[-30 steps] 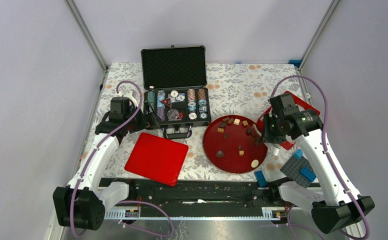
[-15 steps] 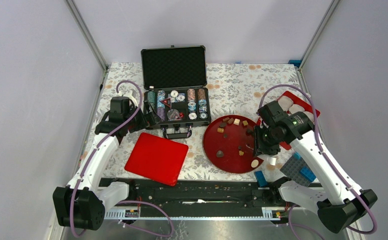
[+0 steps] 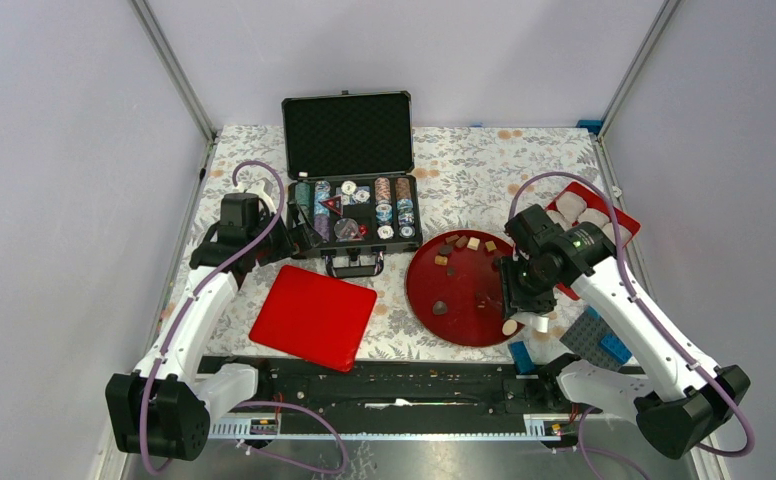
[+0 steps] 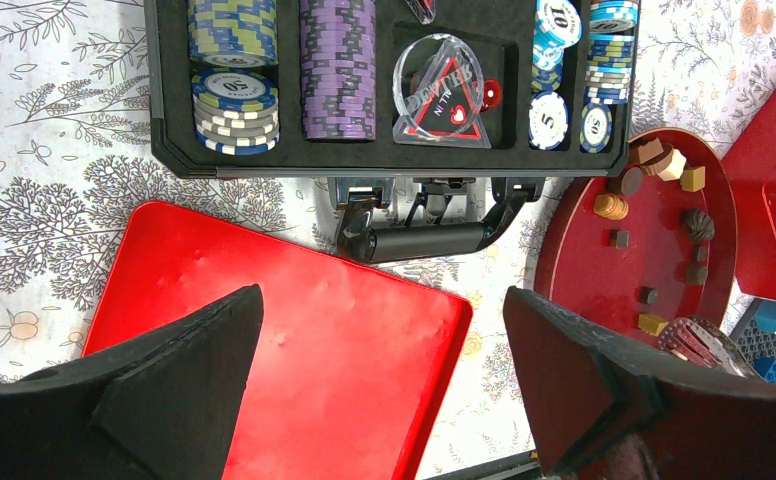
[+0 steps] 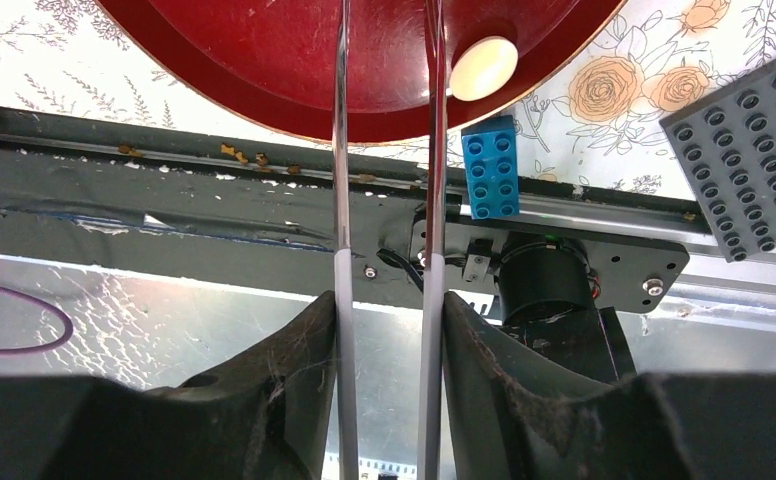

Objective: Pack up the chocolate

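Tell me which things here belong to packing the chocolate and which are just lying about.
Job: chocolate pieces, dark red plate, red box with white cups, metal tongs in the right hand, probably the red lid.
Lying about: poker chip case, blue bricks, grey baseplate.

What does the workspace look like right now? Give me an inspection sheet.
Surface: floral tablecloth.
Job's things: small brown, tan and cream chocolate pieces scattered on round dark-red plate; red box with white cups at right; red square lid.
Clutter: open black case of poker chips; blue toy bricks.
Grippers: left gripper open near lid; right gripper clamps metal tweezers reaching over plate.
Cables: purple cables looped off both arms.
Surroundings: plain grey walls.
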Controlling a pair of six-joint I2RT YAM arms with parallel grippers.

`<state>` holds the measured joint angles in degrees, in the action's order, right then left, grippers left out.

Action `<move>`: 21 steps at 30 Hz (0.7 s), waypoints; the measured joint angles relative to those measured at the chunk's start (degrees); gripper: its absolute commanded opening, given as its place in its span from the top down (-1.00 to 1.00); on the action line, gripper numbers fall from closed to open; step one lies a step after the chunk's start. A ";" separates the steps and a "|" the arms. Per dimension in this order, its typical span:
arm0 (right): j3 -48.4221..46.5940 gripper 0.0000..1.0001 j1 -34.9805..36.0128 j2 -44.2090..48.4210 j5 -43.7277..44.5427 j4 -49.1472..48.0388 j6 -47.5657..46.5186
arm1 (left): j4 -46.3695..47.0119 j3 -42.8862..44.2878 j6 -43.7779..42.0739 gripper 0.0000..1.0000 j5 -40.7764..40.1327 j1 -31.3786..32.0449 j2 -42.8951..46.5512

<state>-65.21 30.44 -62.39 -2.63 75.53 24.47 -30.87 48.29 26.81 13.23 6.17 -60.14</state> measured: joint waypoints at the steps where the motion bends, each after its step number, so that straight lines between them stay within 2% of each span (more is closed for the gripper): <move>1: 0.33 0.06 0.11 -0.17 0.09 -0.17 0.02 | 0.00 0.00 0.00 -0.97 0.00 0.02 0.00; 12: 3.26 0.10 0.98 -3.06 0.11 -4.42 0.04 | -0.04 0.02 0.00 -0.97 0.00 0.04 -0.87; 18: 3.48 0.49 1.57 -4.39 0.57 -5.77 0.15 | -0.17 0.31 0.00 -0.97 0.00 0.13 -1.01; 21: 3.02 0.51 1.68 -4.42 1.38 -5.40 0.20 | -0.24 0.37 0.02 -0.98 0.00 0.13 -1.18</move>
<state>-62.19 32.12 -66.81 -1.26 70.13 24.67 -31.11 48.66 26.83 13.23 6.31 -61.32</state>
